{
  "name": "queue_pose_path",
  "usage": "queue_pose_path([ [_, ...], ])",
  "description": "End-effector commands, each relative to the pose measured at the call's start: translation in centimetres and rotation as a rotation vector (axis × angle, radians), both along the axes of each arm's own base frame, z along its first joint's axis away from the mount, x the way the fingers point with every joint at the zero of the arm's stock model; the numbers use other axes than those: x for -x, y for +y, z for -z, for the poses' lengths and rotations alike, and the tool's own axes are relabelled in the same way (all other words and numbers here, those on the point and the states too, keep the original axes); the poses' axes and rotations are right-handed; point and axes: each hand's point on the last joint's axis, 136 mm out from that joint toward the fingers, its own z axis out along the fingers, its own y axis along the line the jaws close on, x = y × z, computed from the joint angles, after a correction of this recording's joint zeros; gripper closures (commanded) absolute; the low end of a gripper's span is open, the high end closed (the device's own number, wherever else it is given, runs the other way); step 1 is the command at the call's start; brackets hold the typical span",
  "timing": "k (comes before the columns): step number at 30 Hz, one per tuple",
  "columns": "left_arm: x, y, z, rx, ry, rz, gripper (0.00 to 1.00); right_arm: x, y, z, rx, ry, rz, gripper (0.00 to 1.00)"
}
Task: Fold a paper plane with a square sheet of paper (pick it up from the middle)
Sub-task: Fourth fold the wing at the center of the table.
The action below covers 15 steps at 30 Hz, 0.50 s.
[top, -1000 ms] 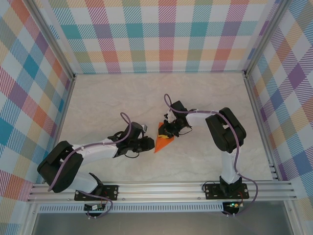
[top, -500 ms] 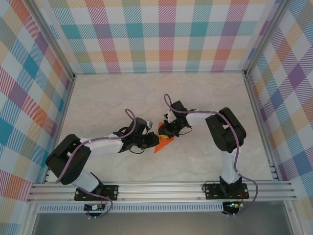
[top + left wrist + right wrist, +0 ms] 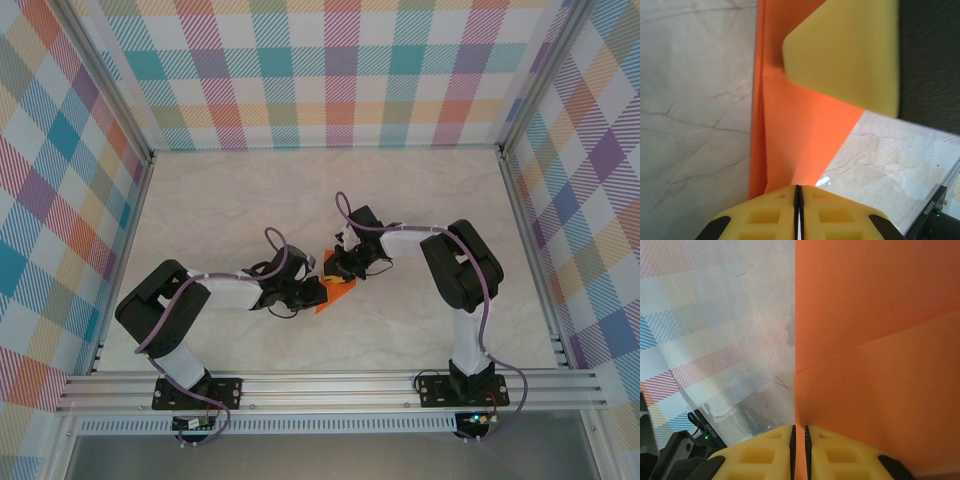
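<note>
The paper (image 3: 337,294), a creased orange wedge, sits at the middle of the top view, low over the marbled bench (image 3: 230,210). The left tool (image 3: 322,292) is clenched on its left side; in the left wrist view the yellow pads meet on the fold. The right tool (image 3: 345,272), just above, grasps the upper edge, with its jaws almost together on the sheet.
</note>
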Motion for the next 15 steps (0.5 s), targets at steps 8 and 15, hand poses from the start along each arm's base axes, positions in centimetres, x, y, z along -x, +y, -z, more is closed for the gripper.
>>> queue_pose_path([
  [8, 4.5, 4.5, 3.6, -0.193, 0.145, 0.058, 0.89, 0.4, -1.5, 3.4, 0.112, 0.018, 0.006, 0.84],
  [15, 6.6, 5.8, 4.6, -0.244, 0.21, 0.111, 0.89, 0.2, -1.4, 3.3, 0.111, 0.019, 0.007, 0.84],
])
